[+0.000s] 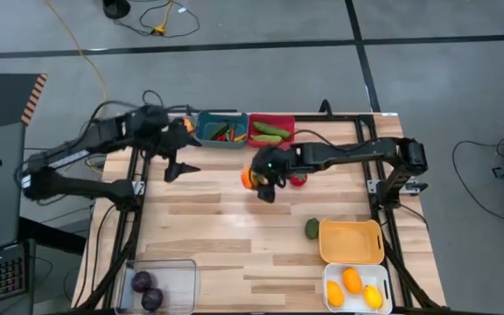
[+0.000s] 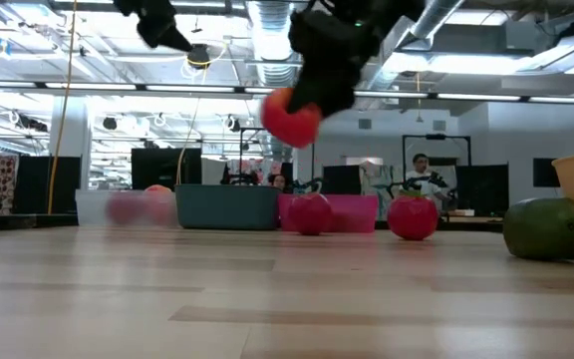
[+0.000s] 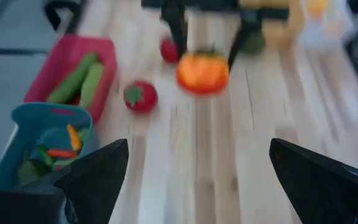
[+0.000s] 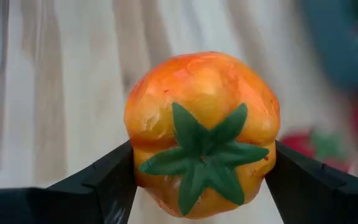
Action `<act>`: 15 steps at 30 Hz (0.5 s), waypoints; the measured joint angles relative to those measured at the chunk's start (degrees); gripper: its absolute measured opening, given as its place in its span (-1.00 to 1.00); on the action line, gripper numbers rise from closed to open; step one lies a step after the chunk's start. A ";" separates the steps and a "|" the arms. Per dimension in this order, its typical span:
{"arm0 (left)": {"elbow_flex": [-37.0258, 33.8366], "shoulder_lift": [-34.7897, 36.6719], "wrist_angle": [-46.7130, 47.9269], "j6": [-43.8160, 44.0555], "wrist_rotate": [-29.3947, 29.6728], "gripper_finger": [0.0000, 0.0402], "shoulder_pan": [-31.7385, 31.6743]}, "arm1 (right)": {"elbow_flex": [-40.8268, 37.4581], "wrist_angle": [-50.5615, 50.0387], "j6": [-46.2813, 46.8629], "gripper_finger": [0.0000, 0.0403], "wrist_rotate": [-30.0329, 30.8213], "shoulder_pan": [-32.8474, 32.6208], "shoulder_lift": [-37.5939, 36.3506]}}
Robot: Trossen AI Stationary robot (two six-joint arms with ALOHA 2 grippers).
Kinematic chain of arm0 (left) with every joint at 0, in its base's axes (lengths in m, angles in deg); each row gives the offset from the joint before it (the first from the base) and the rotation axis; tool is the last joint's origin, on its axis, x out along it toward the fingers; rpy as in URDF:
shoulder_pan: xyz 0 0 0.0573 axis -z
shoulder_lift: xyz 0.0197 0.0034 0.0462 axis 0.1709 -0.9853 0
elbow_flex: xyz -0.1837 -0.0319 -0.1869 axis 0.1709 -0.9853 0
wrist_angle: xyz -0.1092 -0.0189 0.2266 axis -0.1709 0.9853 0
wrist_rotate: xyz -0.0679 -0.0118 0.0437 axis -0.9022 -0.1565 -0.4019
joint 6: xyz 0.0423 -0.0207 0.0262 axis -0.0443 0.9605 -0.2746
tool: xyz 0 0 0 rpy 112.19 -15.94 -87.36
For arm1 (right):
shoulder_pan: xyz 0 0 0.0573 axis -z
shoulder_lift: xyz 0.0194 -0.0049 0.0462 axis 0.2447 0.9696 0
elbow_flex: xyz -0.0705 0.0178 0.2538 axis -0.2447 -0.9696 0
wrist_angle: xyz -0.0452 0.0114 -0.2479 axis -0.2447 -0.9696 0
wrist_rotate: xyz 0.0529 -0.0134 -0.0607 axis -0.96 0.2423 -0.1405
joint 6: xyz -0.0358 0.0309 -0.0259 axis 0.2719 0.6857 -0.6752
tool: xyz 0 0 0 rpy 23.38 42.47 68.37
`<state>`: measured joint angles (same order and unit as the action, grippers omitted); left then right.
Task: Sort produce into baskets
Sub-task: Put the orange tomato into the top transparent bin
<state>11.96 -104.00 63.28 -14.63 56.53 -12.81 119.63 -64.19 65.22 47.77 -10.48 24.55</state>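
My right gripper [image 1: 263, 184] is near the table's middle, shut on an orange tomato [image 4: 201, 134] with a green calyx, and the low view shows this tomato [image 2: 290, 118] above the tabletop. Two red tomatoes [image 2: 310, 214] [image 2: 414, 216] rest on the wood behind it. My left gripper [image 1: 180, 168] stands open in front of the teal basket [image 1: 221, 129], with nothing between its fingers. The teal basket holds small peppers. Beside it, the red basket [image 1: 270, 131] holds green oblong pieces. My right gripper pinches the orange tomato by two opposite sides [image 4: 138, 162] between its two fingers [image 4: 104, 180]. The fingers come slanting down from the table's right side. The calyx faces back toward the wrist. The tomato is lifted clear of the table.
A green fruit [image 1: 311, 228] lies beside the orange-yellow basket [image 1: 350, 254] at the near right. The white basket [image 1: 332, 278] below it holds orange-yellow fruits. A clear basket [image 1: 178, 267] at the near left holds purple pieces. Bare wood lies between.
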 joint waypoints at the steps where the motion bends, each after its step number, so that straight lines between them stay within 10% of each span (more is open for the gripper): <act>1: -3.87 2.50 -4.61 3.18 -0.03 0.88 0.00 | 0.00 2.51 -1.41 0.62 0.80 0.32 0.00; 15: -27.20 9.59 -40.04 47.85 0.72 0.88 0.02 | -0.01 20.05 -16.18 0.63 14.95 0.80 1.13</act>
<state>-15.24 -94.40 23.24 33.22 57.25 -12.79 119.61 -44.14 49.04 62.72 -9.67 25.68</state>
